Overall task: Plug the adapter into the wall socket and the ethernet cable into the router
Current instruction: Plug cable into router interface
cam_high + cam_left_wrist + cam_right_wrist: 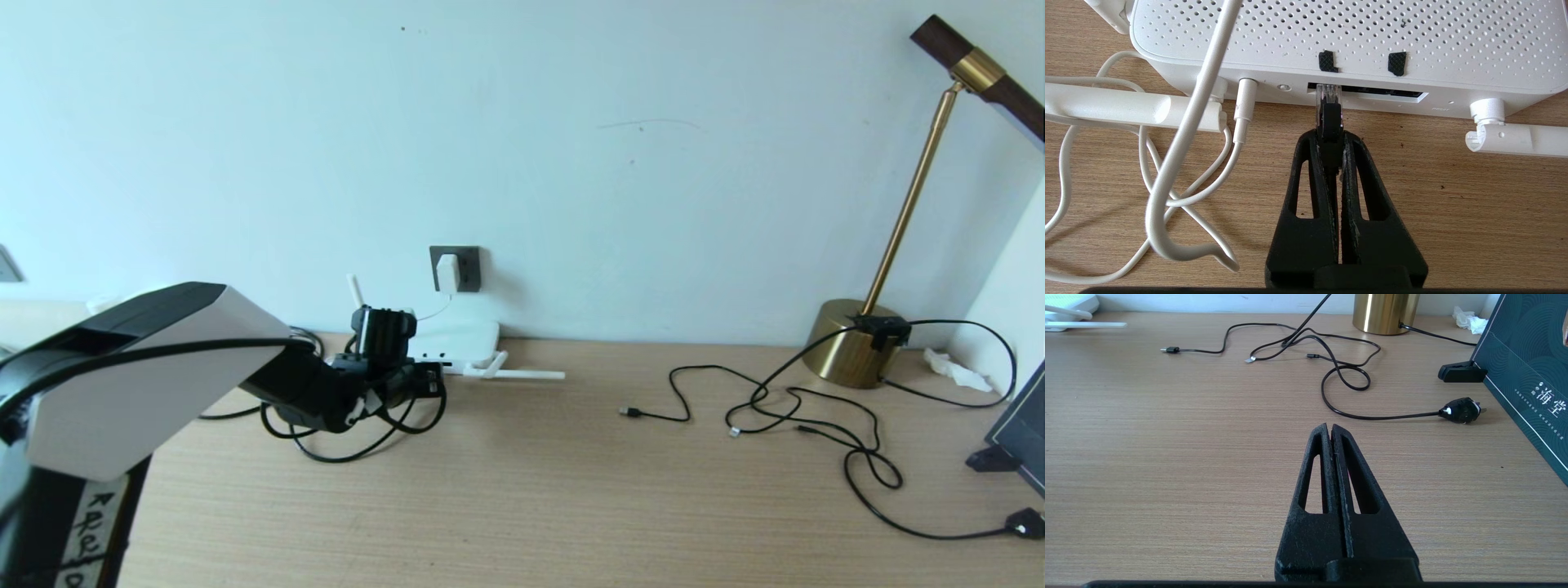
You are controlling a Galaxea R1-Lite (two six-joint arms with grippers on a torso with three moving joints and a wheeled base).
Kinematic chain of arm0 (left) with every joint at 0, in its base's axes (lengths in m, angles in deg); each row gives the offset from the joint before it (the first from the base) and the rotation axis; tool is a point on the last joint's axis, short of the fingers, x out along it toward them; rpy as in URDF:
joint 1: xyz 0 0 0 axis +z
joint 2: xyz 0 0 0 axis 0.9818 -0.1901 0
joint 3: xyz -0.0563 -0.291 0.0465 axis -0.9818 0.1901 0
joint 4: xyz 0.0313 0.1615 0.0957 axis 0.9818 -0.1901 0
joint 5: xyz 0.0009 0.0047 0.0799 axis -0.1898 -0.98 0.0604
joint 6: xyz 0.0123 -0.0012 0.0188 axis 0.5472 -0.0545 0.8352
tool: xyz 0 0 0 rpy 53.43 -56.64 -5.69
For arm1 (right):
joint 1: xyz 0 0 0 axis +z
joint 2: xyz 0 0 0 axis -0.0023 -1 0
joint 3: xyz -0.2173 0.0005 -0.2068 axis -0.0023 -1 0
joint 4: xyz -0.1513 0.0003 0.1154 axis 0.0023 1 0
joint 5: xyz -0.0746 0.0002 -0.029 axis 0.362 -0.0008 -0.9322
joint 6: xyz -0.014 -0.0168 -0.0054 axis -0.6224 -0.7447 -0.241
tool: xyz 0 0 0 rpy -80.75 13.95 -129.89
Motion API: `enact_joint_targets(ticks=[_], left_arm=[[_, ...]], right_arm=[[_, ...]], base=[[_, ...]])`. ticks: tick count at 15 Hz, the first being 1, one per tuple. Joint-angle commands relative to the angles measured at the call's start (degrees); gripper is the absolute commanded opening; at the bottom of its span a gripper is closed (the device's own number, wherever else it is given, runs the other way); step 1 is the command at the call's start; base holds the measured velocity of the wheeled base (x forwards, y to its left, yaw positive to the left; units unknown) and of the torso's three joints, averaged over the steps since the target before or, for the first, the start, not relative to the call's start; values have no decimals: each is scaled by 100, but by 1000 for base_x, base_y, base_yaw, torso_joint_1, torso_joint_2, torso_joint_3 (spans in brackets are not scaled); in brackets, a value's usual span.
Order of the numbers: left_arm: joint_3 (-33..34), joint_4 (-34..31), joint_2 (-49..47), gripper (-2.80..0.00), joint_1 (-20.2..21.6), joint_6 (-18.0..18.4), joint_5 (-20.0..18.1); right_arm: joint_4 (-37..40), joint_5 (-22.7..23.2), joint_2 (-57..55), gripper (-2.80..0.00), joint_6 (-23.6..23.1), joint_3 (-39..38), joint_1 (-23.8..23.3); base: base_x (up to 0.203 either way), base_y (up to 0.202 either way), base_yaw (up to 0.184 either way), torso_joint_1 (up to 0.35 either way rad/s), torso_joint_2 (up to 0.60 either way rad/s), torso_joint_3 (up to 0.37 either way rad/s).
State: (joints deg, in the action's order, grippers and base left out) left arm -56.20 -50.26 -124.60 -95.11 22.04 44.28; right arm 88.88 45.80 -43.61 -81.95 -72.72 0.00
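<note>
The white adapter (446, 272) sits plugged into the dark-grey wall socket (468, 268), and its thin white cord (1184, 143) runs down past the router (1331, 32). The router (457, 336) lies flat against the wall with one antenna standing up at its left and the others folded down. My left gripper (1330, 136) is shut on the black plug of the ethernet cable (1329, 118). The plug's clear tip (1327, 93) is at the left end of the router's dark port slot (1384, 93); how deep it sits I cannot tell. The cable's black loops (359, 447) trail under the left arm. My right gripper (1330, 426) is shut and holds nothing, low over bare table.
A brass lamp base (849, 343) stands at the back right, with thin black cables (816, 412) spread across the table in front of it. A black mains plug (1459, 410) and a dark green box (1527, 388) lie at the right edge. Crumpled tissue (951, 367) sits by the wall.
</note>
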Motion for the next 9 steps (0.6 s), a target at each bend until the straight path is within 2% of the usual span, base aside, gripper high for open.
enact_joint_targets(ticks=[1, 9], left_arm=[[7, 9, 11, -280, 27, -12, 8], [-20, 9, -60, -280, 51, -12, 0]], right_arm=[[-1, -1, -4, -280, 0, -1, 5], [-2, -1, -6, -280, 0, -1, -2]], base=[[0, 0, 0, 0, 0, 0], [0, 0, 0, 0, 0, 0]])
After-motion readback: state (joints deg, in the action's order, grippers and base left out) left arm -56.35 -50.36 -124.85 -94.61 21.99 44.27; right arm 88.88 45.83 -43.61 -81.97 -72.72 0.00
